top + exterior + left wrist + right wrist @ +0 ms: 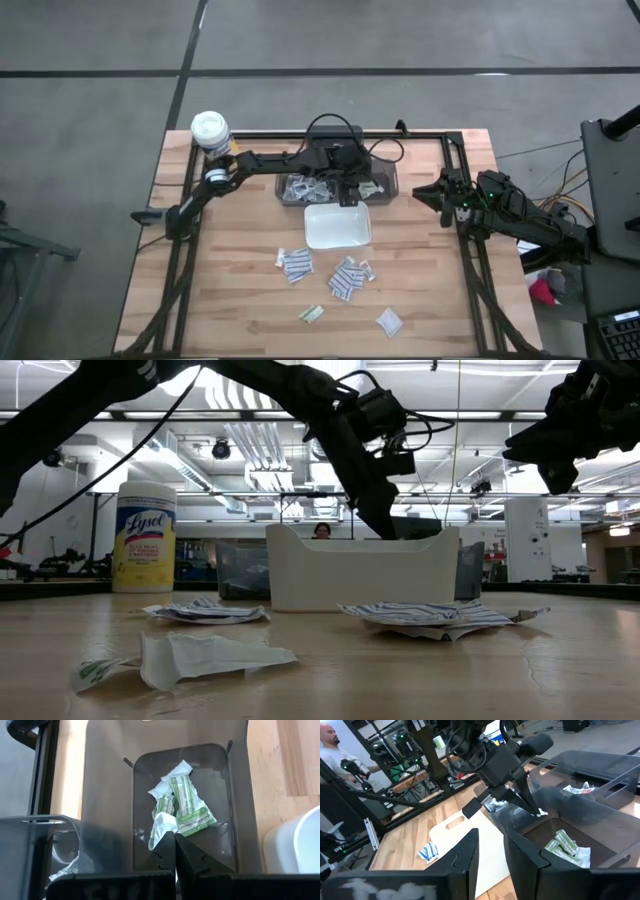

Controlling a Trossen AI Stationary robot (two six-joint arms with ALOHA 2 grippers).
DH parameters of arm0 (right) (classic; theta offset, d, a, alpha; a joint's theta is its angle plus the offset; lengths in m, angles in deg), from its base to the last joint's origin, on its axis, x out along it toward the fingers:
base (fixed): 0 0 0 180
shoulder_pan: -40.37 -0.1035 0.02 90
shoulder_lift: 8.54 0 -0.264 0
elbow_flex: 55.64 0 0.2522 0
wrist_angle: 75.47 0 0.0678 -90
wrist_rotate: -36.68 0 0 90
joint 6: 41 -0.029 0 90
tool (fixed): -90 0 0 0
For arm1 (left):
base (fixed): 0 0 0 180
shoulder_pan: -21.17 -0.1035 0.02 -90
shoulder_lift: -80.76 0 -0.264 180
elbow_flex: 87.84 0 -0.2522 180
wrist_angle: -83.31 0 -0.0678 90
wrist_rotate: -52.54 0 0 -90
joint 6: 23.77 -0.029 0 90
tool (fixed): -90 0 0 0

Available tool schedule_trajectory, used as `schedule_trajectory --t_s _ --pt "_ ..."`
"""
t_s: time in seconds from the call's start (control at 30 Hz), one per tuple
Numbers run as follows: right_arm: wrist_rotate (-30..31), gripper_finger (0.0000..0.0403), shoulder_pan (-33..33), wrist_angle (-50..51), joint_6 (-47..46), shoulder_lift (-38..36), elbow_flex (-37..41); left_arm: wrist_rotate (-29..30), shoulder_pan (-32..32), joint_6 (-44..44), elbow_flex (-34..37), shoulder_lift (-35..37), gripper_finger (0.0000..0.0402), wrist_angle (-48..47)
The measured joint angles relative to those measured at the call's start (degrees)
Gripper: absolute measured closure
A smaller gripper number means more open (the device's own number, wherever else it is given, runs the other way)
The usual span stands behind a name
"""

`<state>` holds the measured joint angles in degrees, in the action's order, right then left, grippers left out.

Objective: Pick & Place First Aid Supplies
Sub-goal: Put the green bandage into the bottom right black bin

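Note:
My left gripper (347, 197) reaches over the grey bin (335, 187) at the table's middle and is shut on a small white packet (540, 813). Below it, greenish packets (185, 805) lie in one bin compartment. More packets (300, 186) fill the bin's left compartment. The white tray (337, 225) stands just in front of the bin. Striped packets (295, 263) (345, 277) lie flat on the wood nearer the front. My right gripper (428, 193) waits at the table's right side, open, with nothing between its fingers (470, 852). My left gripper pinches the white packet between its two fingertips (534, 807); only a small corner (541, 813) shows past them. The fingers slant downward into the bin. The packet hangs at the tips just above the greenish packets; whether it touches them I cannot tell.
A yellow canister with a white lid (210, 130) stands at the far left corner. Two lone packets (311, 314) (388, 320) lie near the front edge. A black frame rail (460, 190) runs along the right side. A person (332, 750) shows beyond the table.

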<state>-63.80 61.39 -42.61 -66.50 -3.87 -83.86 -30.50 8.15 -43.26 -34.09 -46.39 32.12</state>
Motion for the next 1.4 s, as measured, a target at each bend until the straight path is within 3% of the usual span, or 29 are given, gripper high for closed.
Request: schedule_trajectory --t_s 0.47,0.77,1.17,1.4 --pt "0.00 0.0334 0.00 -0.02 0.00 0.00 0.00 -2.89 -0.04 0.73 0.24 0.00 0.0401 0.39" --pt "0.00 0.0324 0.00 -0.02 0.00 0.00 0.00 -5.08 -0.11 1.98 0.28 0.00 0.0400 0.37" --pt "0.00 0.0315 0.00 -0.05 0.00 0.00 0.00 -3.17 -0.13 3.58 -0.07 0.67 0.0310 -0.85" --pt "-0.02 0.0328 0.00 -0.09 -0.01 -0.02 0.00 -2.45 0.56 7.45 -5.72 6.09 0.0302 -14.40"
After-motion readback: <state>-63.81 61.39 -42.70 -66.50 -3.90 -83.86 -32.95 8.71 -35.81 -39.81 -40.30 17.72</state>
